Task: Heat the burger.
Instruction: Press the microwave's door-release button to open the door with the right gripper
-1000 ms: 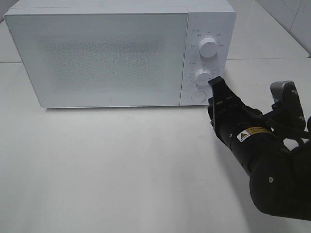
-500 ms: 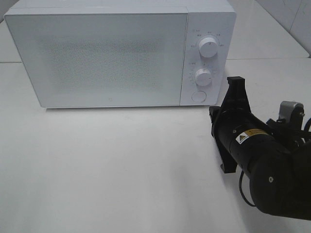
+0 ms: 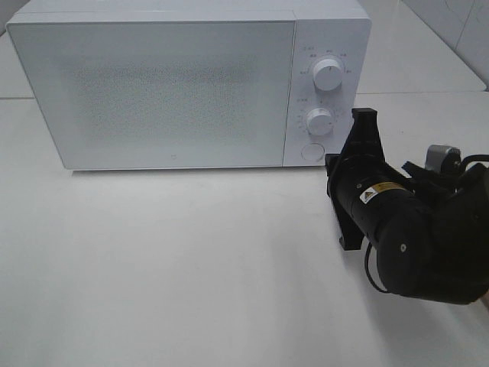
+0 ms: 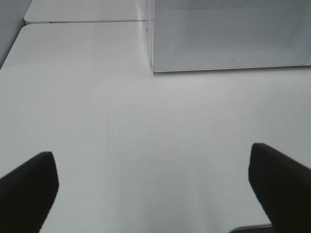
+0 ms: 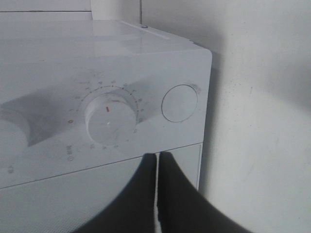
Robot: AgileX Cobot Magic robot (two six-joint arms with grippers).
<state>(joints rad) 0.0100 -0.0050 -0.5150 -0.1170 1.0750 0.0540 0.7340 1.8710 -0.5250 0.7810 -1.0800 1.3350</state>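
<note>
Closed right gripper (image 5: 157, 157); opaque microwave door (image 3: 164, 92)

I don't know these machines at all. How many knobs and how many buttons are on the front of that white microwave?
Knobs: 2, the upper knob and the lower knob
Round button: 1
Total: 3 controls

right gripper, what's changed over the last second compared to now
The right gripper moved forward toward the control panel of the microwave and rolled about its own axis. Its fingers are together, holding nothing. The microwave did not move, and its door stayed shut.
</note>
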